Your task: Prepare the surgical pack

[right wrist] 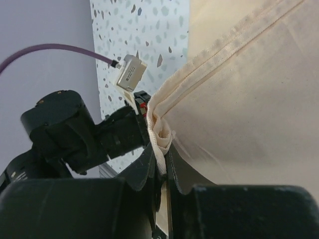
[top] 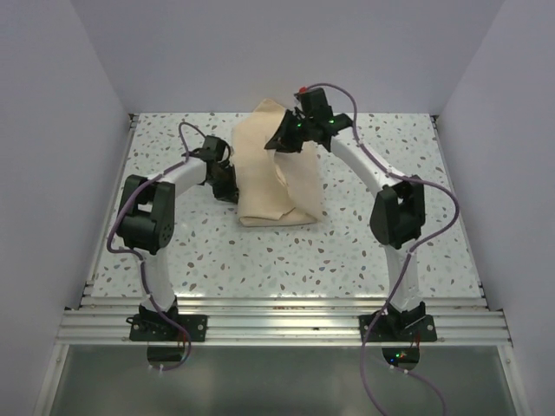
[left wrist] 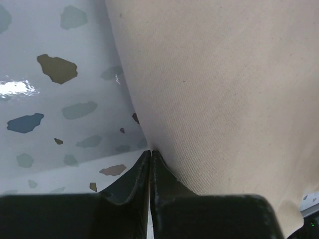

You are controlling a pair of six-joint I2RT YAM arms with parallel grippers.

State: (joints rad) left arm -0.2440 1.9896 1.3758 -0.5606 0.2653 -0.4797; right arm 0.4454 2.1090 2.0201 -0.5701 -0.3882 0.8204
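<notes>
The surgical pack (top: 279,186) is a tan fabric sheet, folded into a bundle at the middle back of the table. My right gripper (top: 282,137) is above the bundle's far part. It is shut on a bunched hem of the sheet (right wrist: 163,142) and holds that flap raised off the bundle. My left gripper (top: 228,184) is low at the bundle's left edge. In the left wrist view its jaws are closed together (left wrist: 150,152), with the tips touching the edge of the sheet (left wrist: 224,89) and no cloth visible between them.
The speckled table (top: 173,251) is walled in grey on the left, back and right. An aluminium rail (top: 277,325) runs along the near edge by the arm bases. The left arm (right wrist: 75,134) shows close behind the raised flap in the right wrist view.
</notes>
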